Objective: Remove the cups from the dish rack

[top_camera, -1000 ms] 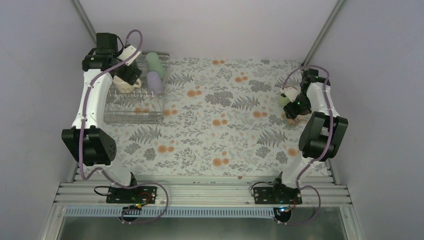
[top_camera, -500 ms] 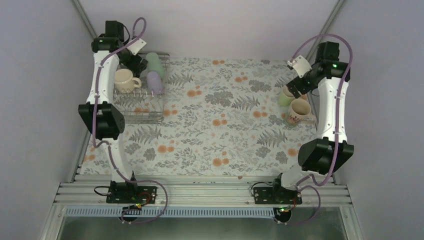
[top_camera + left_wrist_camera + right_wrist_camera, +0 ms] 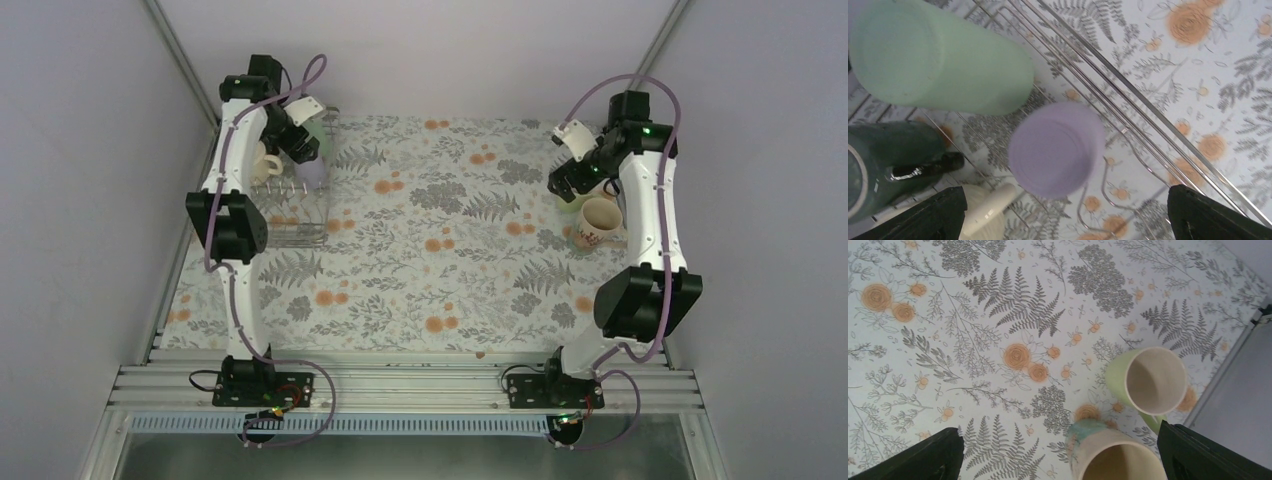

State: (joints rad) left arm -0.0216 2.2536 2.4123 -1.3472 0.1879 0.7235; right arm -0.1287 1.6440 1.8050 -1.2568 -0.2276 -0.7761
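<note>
The silver wire dish rack (image 3: 290,228) stands at the far left. In the left wrist view it (image 3: 1128,92) holds an upside-down lilac tumbler (image 3: 1057,149), a mint-green tumbler (image 3: 938,60) standing upside down, a dark green-black mug (image 3: 888,160) and a cream-yellow mug (image 3: 983,215). My left gripper (image 3: 300,150) hovers open above the lilac tumbler, which sits between its wide-spread fingers (image 3: 933,217). A pale yellow-green cup (image 3: 1153,380) and a beige patterned mug (image 3: 1118,455) stand upright on the table at the far right. My right gripper (image 3: 562,182) is open and empty above and left of them.
A floral cloth (image 3: 450,250) covers the table. Grey walls close it in at the left, back and right, and the cloth's right edge (image 3: 1228,360) runs just beyond the two cups. The rack's upright prongs (image 3: 1093,200) rise beside the lilac tumbler.
My left gripper has moved right, from over the cream-yellow mug to over the lilac tumbler. My right arm has risen from the two cups and the gripper has shifted left of them.
</note>
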